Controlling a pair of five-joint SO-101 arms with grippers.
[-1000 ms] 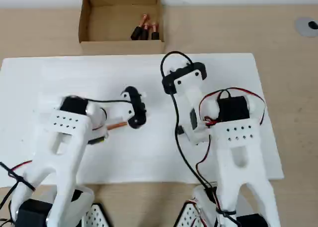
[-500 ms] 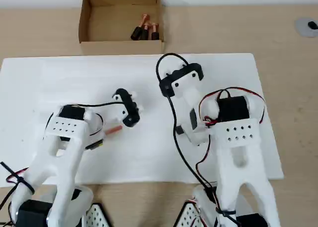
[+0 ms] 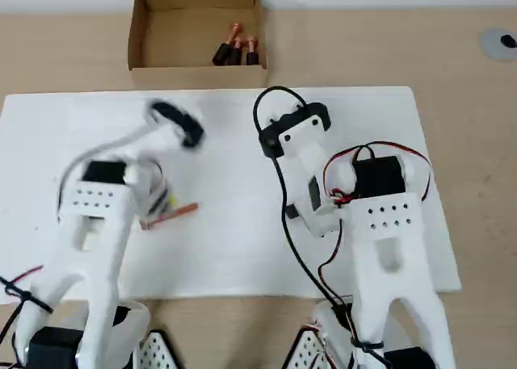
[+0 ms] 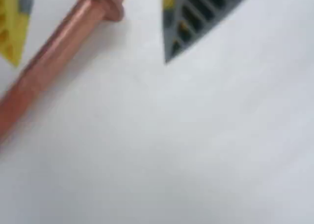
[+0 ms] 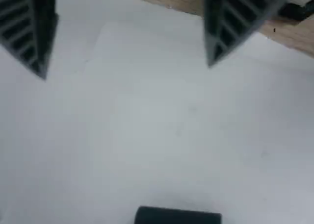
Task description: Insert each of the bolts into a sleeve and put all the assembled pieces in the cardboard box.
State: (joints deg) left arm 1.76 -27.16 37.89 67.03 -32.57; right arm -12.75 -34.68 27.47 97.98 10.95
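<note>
Left arm (image 3: 95, 224) swung; left end effector (image 4: 91, 61) spread astride bolt (image 4: 54, 42); right end effector (image 5: 127, 71) spread.

Inspection count for you:

- One open brown cardboard box (image 3: 141, 38).
- Three assembled pieces (image 3: 234, 50) inside it, each a copper bolt seated in a black sleeve.
- One loose copper-coloured metal bolt (image 3: 176, 215).
- One loose black cylindrical sleeve (image 5: 177, 216).
- One white sheet (image 3: 242, 248) on one wooden tabletop (image 3: 468, 143).
- Two white robot arms, left (image 3: 93, 215) and right (image 3: 388, 215).
</note>
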